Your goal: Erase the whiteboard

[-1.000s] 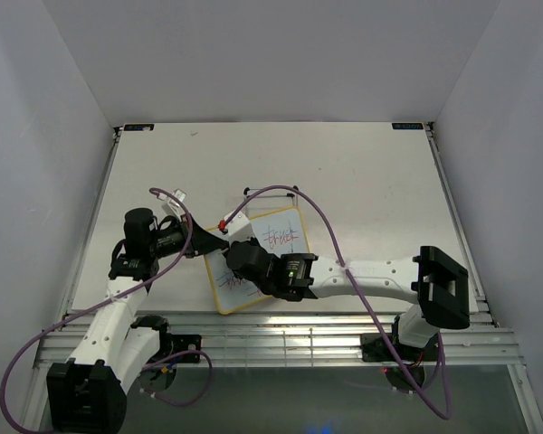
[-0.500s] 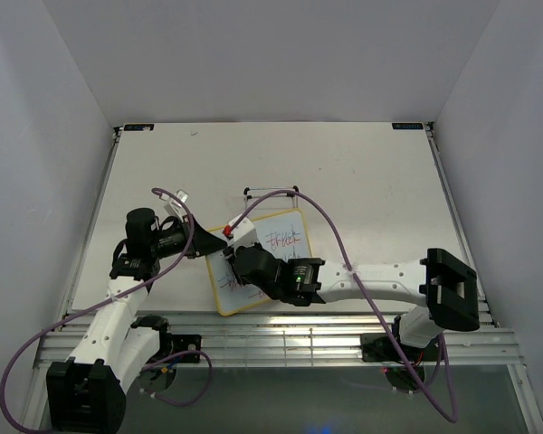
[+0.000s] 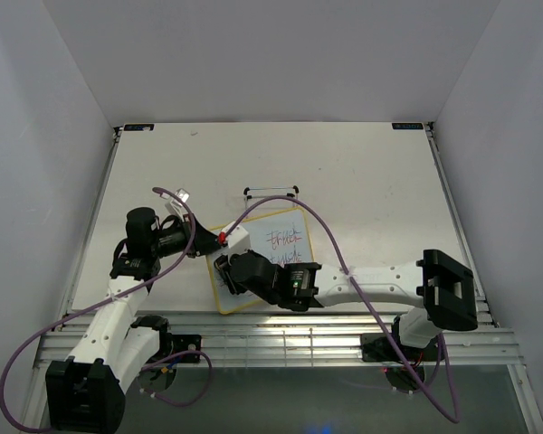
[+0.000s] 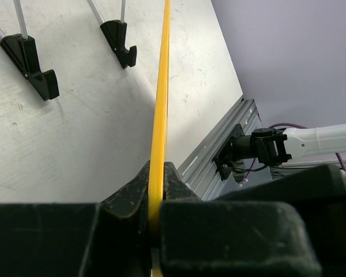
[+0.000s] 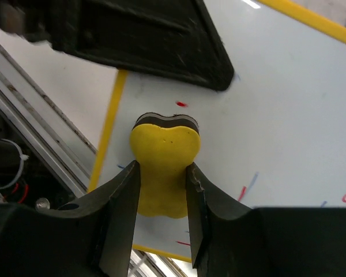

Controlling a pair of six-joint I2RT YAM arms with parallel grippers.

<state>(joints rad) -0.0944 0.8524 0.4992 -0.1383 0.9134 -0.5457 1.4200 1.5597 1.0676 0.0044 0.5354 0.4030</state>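
Note:
The whiteboard [image 3: 281, 244], white with a yellow rim, is held up tilted over the table's near middle with red and blue scribbles on its right half. My left gripper [image 3: 208, 244] is shut on the board's left rim; the left wrist view shows the yellow rim [image 4: 161, 109] edge-on between the jaws. My right gripper [image 3: 224, 269] is shut on the yellow eraser [image 5: 163, 167] and presses its dark pad on the board's near left part [image 5: 288, 115], beside small red and blue marks. The left gripper's finger [image 5: 155, 40] shows above the eraser.
A thin black wire stand [image 3: 271, 192] lies just behind the board; its black feet [image 4: 32, 63] show in the left wrist view. The table's metal rails [image 3: 299, 334] run along the near edge. Purple cables loop over both arms.
My right gripper with the eraser has moved left and nearer across the board, towards its near left corner. The left gripper keeps its hold on the rim.

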